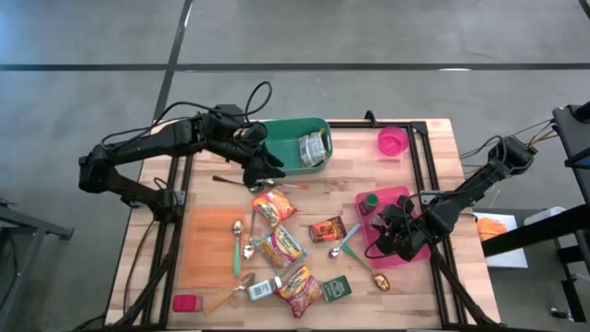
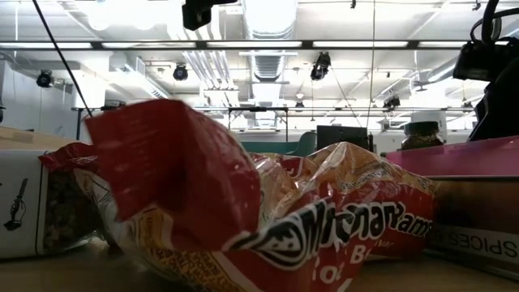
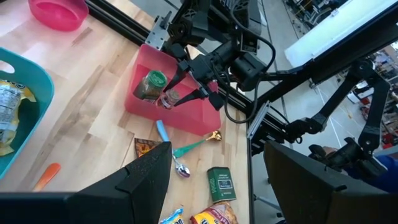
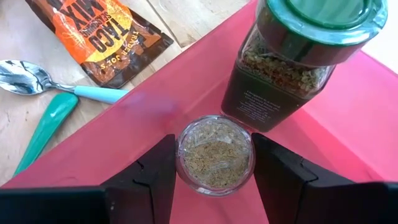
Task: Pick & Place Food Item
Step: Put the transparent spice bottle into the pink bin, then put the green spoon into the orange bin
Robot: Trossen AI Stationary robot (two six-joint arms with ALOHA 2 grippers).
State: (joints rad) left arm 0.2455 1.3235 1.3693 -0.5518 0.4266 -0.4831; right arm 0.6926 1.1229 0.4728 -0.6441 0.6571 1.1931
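A pink tray [image 1: 398,198] sits at the table's right and holds a green-lidded spice jar [image 1: 371,200] [image 4: 292,56], standing upright on the tray's floor. My right gripper [image 4: 214,149] [image 1: 392,231] reaches into this tray and is shut on a small clear jar of brownish spice [image 4: 214,155] [image 3: 171,98], right beside the green-lidded jar. My left gripper [image 1: 267,166] [image 3: 221,149] hangs open by the near edge of the green bin [image 1: 288,138], with nothing between its fingers. A taco mix packet [image 4: 99,37] lies flat on the wood just outside the tray. My right gripper pinches the small jar by its round side wall [image 4: 184,155], one finger on each side. The fingers slant down from above over the tray. One round end of the jar faces the wrist camera. Whether the jar touches the tray's floor I cannot tell.
Ramen packets [image 1: 275,205] [image 2: 243,203], spoons [image 1: 350,242], a green box [image 1: 336,288] and an orange cutting board [image 1: 210,244] crowd the table's middle and near part. A pink bowl [image 1: 392,141] stands at the far right. The bin holds a packet [image 1: 315,148]. A black frame [image 1: 419,175] edges the table.
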